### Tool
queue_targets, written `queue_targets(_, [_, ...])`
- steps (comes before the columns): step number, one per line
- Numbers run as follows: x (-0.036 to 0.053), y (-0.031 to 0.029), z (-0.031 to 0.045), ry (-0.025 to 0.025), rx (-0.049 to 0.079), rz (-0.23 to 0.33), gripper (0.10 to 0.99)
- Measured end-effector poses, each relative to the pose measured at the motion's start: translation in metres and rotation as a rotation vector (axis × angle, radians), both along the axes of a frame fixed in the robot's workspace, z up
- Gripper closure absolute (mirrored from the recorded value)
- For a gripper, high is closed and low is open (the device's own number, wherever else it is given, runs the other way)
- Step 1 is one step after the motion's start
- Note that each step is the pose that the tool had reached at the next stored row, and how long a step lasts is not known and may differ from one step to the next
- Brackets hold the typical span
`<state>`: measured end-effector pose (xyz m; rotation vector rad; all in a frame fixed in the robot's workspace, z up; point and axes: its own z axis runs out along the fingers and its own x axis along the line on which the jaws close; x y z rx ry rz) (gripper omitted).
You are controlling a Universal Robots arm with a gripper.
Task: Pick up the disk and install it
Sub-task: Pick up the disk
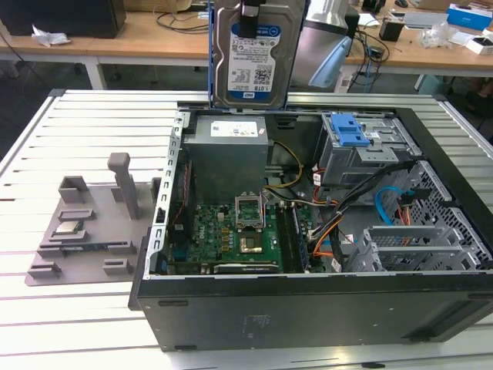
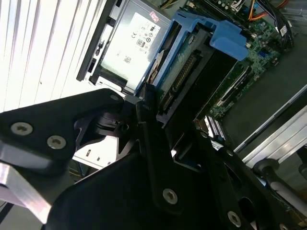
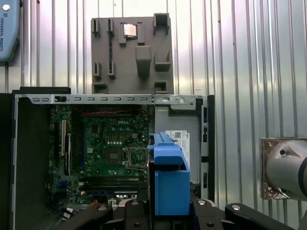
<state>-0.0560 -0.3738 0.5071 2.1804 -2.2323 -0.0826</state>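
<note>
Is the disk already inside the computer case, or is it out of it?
Out. The gripper holds the disk upright in the air, above the open case.

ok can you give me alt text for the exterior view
The gripper holds the disk upright, label facing the camera, above an open computer case on a slatted metal table. Inside lie a green motherboard and grey power supply; a grey fixture tray sits to the exterior view's left.
</note>
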Motion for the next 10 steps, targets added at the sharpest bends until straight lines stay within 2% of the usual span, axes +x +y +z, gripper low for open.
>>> queue_targets(5, [0.0,-0.0056,-0.0002,0.0,0.0,0.0,0.722])
queue_targets(10, [0.0,-0.0162,-0.0004,0.0,0.0,0.0,0.722])
